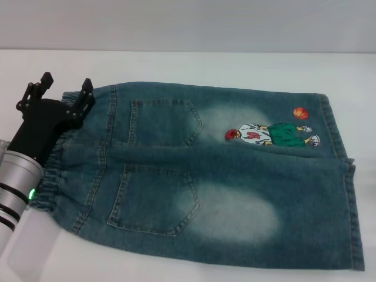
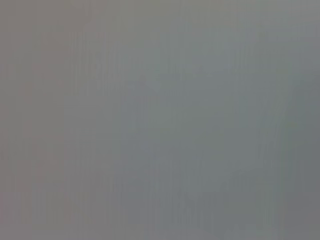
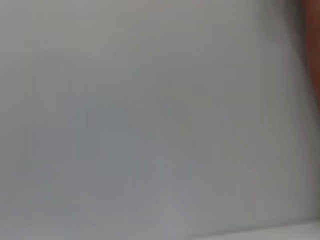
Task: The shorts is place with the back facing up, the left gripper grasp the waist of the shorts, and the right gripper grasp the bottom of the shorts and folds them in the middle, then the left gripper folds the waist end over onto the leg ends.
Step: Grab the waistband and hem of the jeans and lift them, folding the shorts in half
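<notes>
The shorts lie flat on the white table in the head view, back up, with two back pockets and a cartoon basketball-player print. The ruffled elastic waist is the left edge; the straight leg hems are the right edge. My left gripper hovers over the far end of the waist, its two black fingers spread open with nothing between them. The right gripper is out of view. Both wrist views show a plain grey surface, the right one also a reddish-brown blur at its upper right edge.
Bare white tabletop surrounds the shorts on the far side and at the right. A pale wall rises behind the table's far edge. My left arm's silver wrist with its green light lies over the near left corner.
</notes>
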`<state>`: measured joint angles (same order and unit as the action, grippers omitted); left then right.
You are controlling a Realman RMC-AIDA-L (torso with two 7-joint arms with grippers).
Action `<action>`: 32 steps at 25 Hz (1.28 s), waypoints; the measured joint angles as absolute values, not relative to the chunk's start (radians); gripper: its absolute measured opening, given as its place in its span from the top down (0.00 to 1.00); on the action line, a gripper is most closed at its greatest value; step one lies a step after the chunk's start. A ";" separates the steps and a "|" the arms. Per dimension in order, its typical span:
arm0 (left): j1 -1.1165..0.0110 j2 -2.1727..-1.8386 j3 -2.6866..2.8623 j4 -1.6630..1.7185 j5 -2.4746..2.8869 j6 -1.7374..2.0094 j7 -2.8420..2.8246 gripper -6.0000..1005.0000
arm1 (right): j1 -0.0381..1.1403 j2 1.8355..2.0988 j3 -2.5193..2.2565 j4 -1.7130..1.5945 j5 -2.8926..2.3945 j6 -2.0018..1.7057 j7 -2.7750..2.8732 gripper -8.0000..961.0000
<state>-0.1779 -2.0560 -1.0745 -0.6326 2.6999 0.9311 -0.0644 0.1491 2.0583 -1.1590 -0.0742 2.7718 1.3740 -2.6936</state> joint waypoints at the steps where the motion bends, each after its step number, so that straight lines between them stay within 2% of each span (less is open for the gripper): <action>1: -0.178 -2.056 -1.074 -0.633 2.700 0.929 -0.064 0.20 | 0.149 2.058 -1.160 -0.088 2.768 1.341 -2.677 0.42; 6: -0.185 -2.054 -1.075 -0.635 2.700 0.923 -0.070 0.20 | 0.100 2.059 -1.166 -0.259 2.714 1.157 -2.525 0.43; 11: -0.192 -2.056 -1.074 -0.636 2.700 0.918 -0.069 0.20 | -0.045 2.089 -1.193 -0.630 2.583 0.928 -2.432 0.43; 21: -0.196 -2.057 -1.072 -0.643 2.700 0.899 -0.072 0.20 | -0.182 2.091 -1.383 -1.066 2.523 0.467 -2.264 0.43; 32: -0.195 -2.056 -1.081 -0.677 2.698 0.840 -0.073 0.20 | -0.234 2.092 -1.615 -1.373 2.470 0.014 -2.236 0.43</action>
